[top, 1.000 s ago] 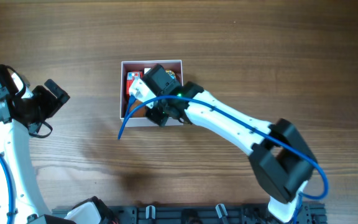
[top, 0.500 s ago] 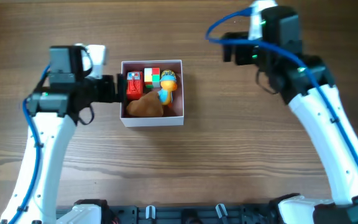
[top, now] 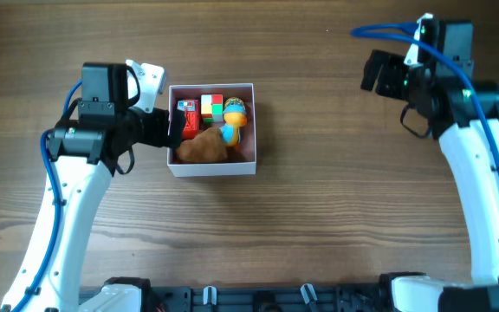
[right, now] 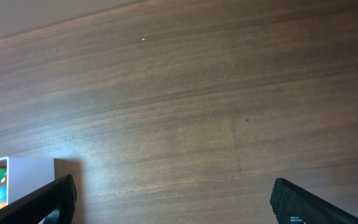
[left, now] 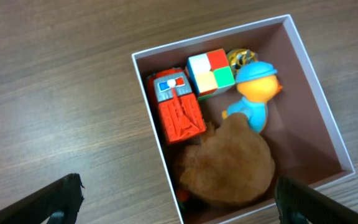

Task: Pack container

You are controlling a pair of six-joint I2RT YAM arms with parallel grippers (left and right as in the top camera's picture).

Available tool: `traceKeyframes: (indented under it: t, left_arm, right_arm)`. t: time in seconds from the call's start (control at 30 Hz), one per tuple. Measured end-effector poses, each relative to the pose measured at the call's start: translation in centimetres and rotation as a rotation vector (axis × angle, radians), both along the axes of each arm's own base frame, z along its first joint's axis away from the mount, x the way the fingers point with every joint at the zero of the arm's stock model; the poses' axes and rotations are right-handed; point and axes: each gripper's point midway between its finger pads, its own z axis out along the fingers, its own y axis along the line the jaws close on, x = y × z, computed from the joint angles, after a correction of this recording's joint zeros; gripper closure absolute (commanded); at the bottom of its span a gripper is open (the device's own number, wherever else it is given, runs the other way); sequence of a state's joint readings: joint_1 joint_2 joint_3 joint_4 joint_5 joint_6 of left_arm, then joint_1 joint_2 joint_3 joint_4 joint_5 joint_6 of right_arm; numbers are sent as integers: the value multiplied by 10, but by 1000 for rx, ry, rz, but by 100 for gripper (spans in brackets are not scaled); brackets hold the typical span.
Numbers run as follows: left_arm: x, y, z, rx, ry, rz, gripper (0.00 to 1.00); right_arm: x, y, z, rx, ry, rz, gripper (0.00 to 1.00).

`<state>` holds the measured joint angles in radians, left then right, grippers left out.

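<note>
The container (top: 245, 149) is sitting mid-counter (top: 319, 225), already holding a red toy truck (left: 178, 109), a colour cube (left: 211, 73), an orange duck figure in a blue cap (left: 257, 96) and a brown plush (left: 229, 165) that is filling the near corner. The left gripper (top: 167, 132) is hovering at the box's left wall, its jaws spread wide and carrying nothing. The right gripper (top: 372, 71) is hanging well apart over bare wood, its jaws likewise released. No loose toys are showing on the counter, so the packing is looking essentially finished. No lid is showing for any closing step.
</note>
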<state>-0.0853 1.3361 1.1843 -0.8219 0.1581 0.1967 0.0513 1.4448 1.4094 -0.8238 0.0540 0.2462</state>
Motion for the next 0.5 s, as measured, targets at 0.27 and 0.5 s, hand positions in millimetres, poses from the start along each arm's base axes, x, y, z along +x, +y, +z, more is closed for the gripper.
traceKeyframes:
  t: [0.27,0.5]
  left_arm:
    - [-26,5,27,-34,-124,53,0]
    - [-68,8,32,-85,-243,94,0]
  right_arm:
    - [-61,-3,4,16,-154,-9,0]
    - [-131,-11,-49,41,-177,-67,0]
